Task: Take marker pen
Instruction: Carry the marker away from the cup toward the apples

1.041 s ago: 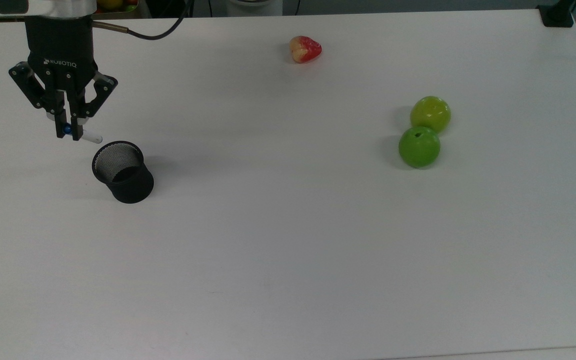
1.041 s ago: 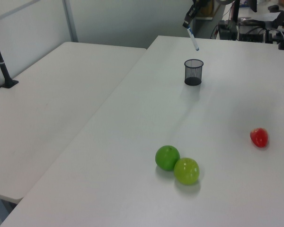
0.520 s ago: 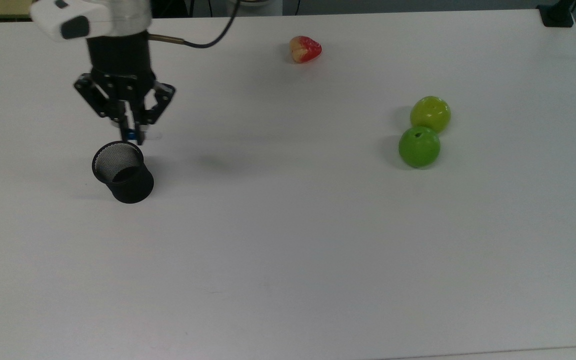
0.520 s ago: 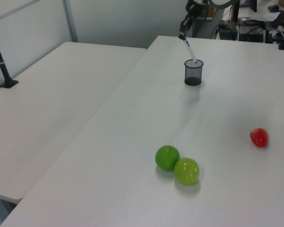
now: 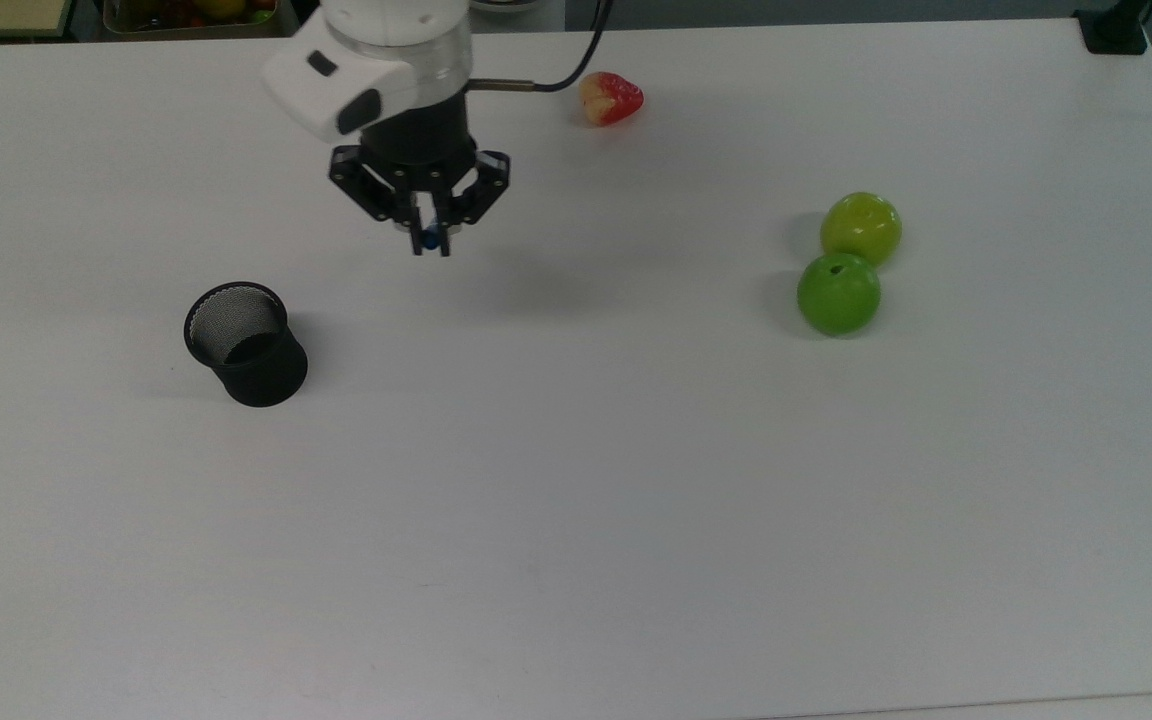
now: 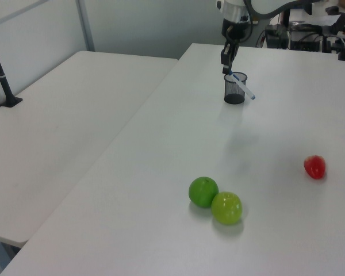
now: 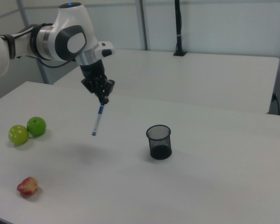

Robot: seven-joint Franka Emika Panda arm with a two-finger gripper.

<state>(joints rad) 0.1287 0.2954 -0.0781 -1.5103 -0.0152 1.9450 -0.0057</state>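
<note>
The hand [image 7: 104, 99] is gripping the marker pen [image 7: 98, 119] by its top end — the barrel hanging below, slanting slightly — well left of the cup [image 7: 158, 142] in the right view.

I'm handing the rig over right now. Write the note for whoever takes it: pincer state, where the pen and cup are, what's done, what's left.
Pincer: shut on the marker pen, gripping its upper end; the pen hangs tilted, clear of the table.
Pen cup: black mesh, upright and empty, at the top view's left, apart from the pincer.
Elsewhere on the table: two green apples touching each other, and a red fruit.
Done: pen taken and lifted.
Left: probably put the pen down and let go; no drop-off spot is given.
</note>
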